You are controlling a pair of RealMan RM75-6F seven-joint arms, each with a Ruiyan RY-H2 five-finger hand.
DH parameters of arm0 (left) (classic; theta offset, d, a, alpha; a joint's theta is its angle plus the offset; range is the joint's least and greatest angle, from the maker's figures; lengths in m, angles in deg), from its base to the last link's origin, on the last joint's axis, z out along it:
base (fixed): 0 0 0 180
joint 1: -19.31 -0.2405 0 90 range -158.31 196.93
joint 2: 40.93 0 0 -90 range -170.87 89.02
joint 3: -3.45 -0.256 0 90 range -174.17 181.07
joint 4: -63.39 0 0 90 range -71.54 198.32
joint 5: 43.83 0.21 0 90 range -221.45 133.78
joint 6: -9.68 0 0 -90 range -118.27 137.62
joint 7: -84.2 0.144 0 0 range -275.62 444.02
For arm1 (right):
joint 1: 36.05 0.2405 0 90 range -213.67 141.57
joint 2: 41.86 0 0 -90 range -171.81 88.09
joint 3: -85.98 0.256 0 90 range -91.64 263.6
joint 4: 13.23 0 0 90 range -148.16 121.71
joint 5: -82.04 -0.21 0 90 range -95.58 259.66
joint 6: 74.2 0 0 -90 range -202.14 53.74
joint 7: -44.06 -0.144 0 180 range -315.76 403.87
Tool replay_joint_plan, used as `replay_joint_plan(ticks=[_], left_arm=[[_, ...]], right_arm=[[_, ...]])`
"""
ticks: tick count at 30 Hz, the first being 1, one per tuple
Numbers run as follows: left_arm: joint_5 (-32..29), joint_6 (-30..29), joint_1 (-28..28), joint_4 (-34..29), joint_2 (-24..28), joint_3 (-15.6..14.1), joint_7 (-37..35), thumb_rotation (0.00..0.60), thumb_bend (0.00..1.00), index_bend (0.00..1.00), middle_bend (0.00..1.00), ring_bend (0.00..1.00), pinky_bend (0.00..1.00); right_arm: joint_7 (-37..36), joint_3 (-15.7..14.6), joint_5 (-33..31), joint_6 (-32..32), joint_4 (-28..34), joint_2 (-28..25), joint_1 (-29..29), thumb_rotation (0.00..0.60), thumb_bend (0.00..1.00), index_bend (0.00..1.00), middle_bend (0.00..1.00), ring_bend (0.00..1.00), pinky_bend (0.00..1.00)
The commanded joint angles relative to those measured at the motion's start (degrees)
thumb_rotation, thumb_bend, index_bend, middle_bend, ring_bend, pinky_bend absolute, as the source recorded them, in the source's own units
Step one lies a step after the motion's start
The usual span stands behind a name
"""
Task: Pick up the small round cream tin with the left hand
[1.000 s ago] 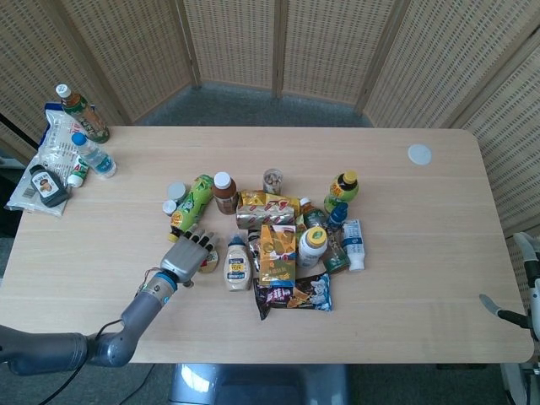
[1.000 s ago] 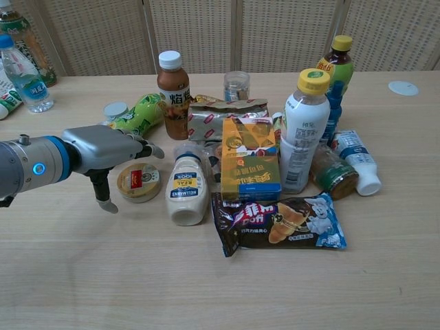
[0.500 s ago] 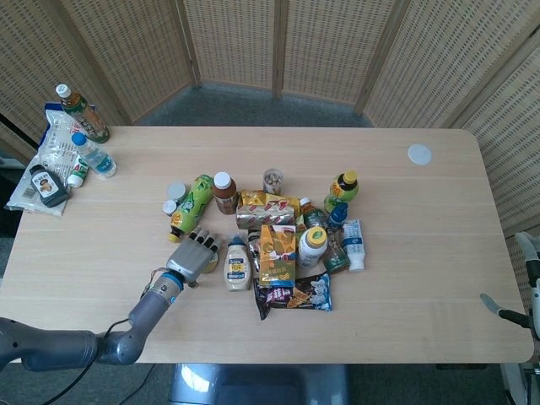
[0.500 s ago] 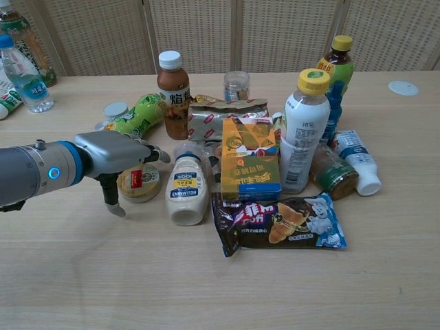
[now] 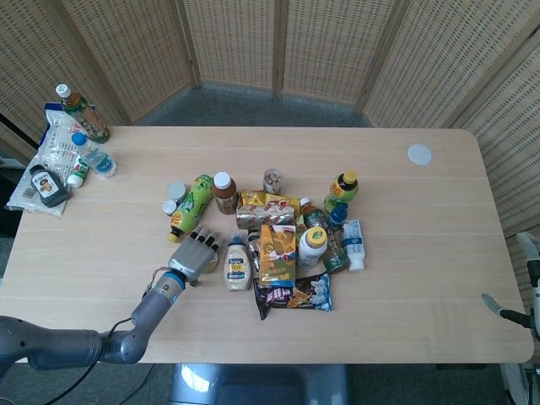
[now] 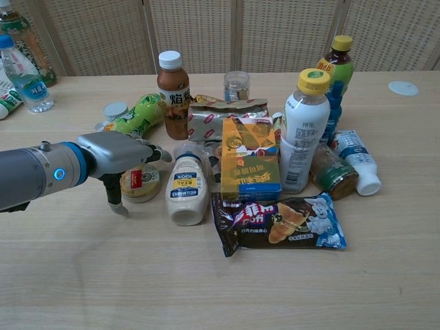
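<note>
Left hand (image 6: 120, 161) poised palm-down over the small round cream tin (image 6: 142, 184), fingers spread, thumb hanging beside its near-left edge, holding nothing | Tin flat on the table (image 6: 206, 289), just left of the mayonnaise bottle (image 6: 187, 189) | Reach appears done; closing and lifting remain | Right hand barely visible, state unclear

The small round cream-coloured tin (image 6: 141, 183) with a red-marked lid lies flat, just left of the white mayonnaise bottle (image 6: 187, 192).
</note>
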Motion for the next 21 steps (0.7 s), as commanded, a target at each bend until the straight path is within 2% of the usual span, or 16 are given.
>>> replay_joint_plan(ticks=[1, 4, 10, 17, 21], left_arm=[[0.6, -0.6, -0.1, 0.4, -0.4, -0.1, -0.2, 0.600, 0.01, 0.11, 0.03, 0.06, 0.09], [1.1, -1.1, -0.3, 0.9, -0.8, -0.4, -0.2, 0.600, 0.01, 0.16, 0.17, 0.21, 0.23], [0.7, -1.6, -0.3, 1.8, -1.8, -0.9, 0.9, 0.600, 0.01, 0.24, 0.27, 0.29, 0.31], [3.0, -3.3, -0.9, 2.4, -2.3, -0.7, 0.3, 0.600, 0.01, 0.42, 0.48, 0.48, 0.43], [4.0, -3.8, -1.3, 2.3, -1.9, -0.7, 0.0, 0.600, 0.01, 0.45, 0.51, 0.51, 0.45]], right_arm=[[0.0, 0.0, 0.1, 0.0, 0.0, 0.0, 0.0, 0.600, 0.00, 0.00, 0.00, 0.00, 0.00], [0.0, 0.0, 0.1, 0.1, 0.0, 0.0, 0.0, 0.600, 0.00, 0.00, 0.00, 0.00, 0.00], [0.0, 0.0, 0.1, 0.1, 0.0, 0.0, 0.0, 0.600, 0.00, 0.00, 0.00, 0.00, 0.00], [-0.1, 0.1, 0.0, 0.0, -0.1, 0.0, 0.0, 0.600, 0.00, 0.00, 0.00, 0.00, 0.00], [-0.1, 0.0, 0.0, 0.0, -0.1, 0.0, 0.0, 0.600, 0.00, 0.00, 0.00, 0.00, 0.00]])
